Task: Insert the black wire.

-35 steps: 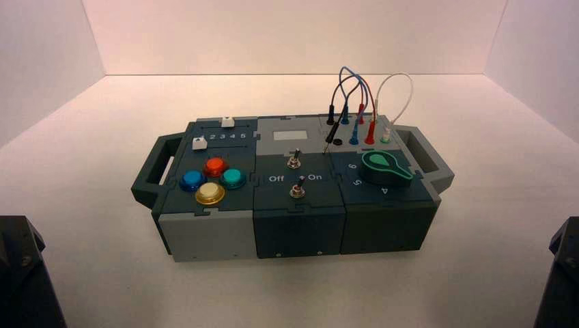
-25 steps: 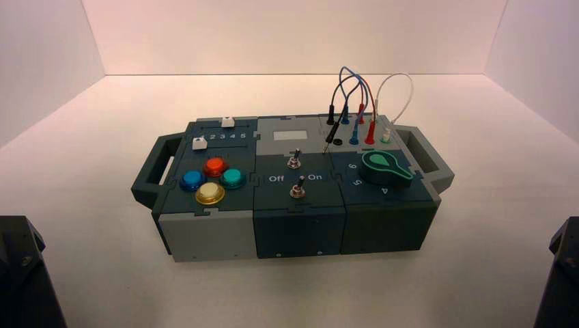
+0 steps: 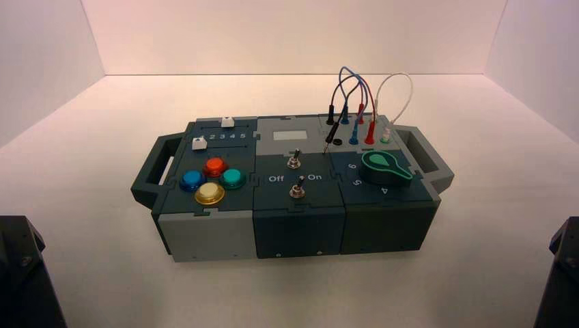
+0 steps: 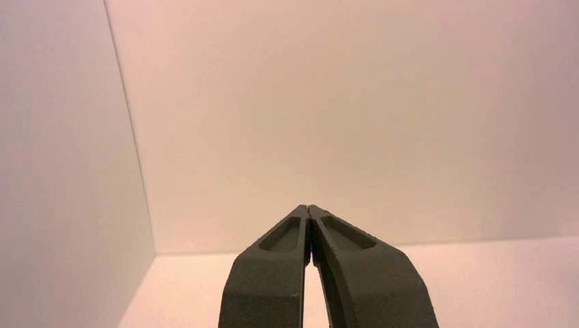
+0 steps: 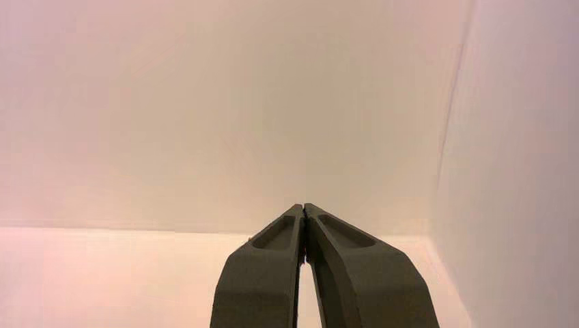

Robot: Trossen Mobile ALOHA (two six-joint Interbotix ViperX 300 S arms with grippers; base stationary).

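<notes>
Black wire point(image 3: 332, 132) visible in high view, absent from both wrist views.

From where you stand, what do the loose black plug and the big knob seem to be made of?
Black plug: probably matt plastic, with a thin, bare metal-looking pin.
Knob: likely matt dark plastic, with green trim.

White characters point(image 3: 276, 178) mark the box point(image 3: 298, 232), and several can be plainly read.
</notes>
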